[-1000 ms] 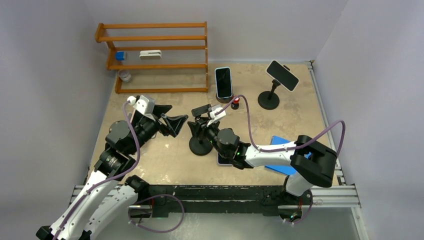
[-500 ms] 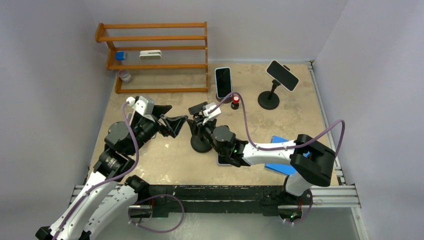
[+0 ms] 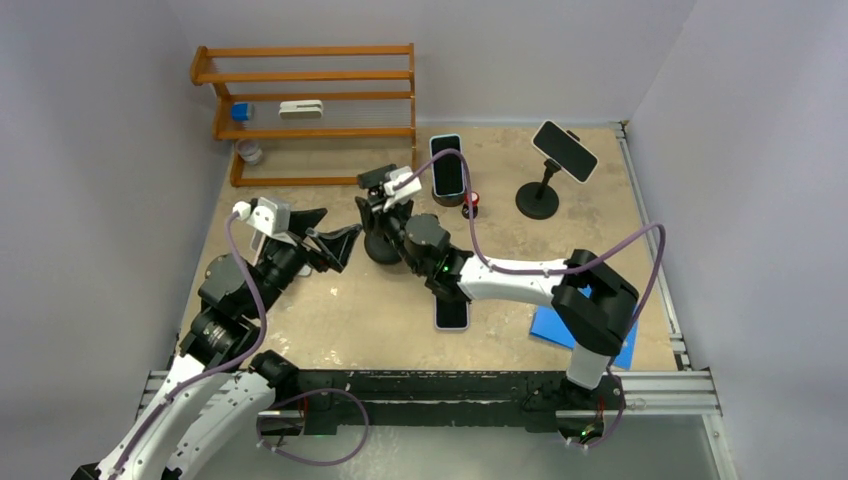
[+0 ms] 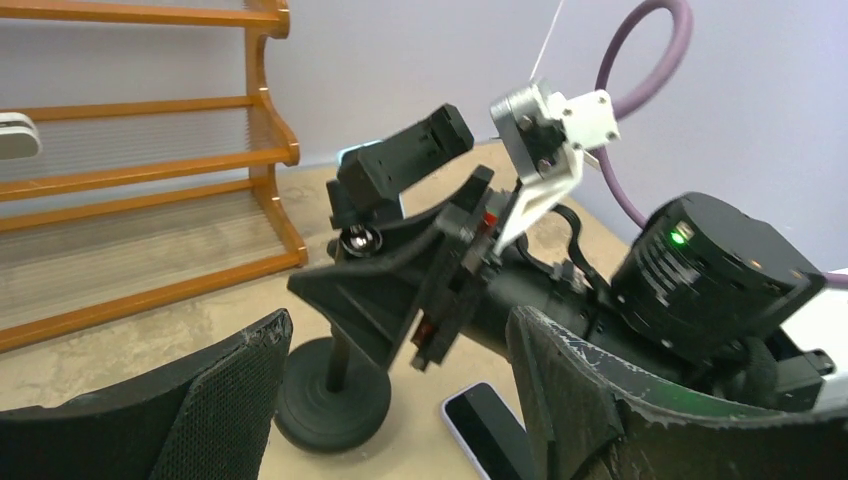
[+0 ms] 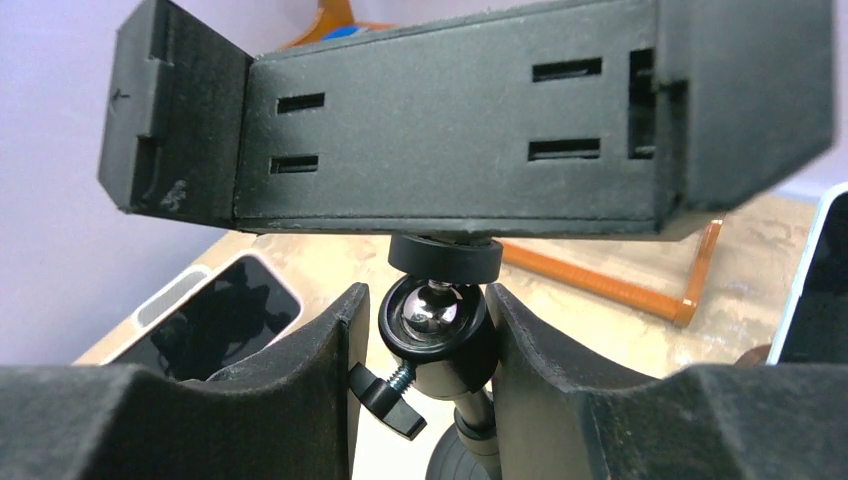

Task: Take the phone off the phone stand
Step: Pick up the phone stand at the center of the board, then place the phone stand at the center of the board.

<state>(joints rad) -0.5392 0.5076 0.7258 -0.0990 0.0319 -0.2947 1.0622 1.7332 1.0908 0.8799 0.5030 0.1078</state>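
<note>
I see my right gripper clasping the black plastic phone stand by its ball joint; my left gripper gapes open nearby.

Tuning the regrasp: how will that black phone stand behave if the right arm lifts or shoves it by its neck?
Likely stiff: the phone stand looks hard plastic. Its cradle sits on a ball joint pinched by the right gripper, so it may swivel. The wide round base should resist tipping, though a high push could rock it.
</note>
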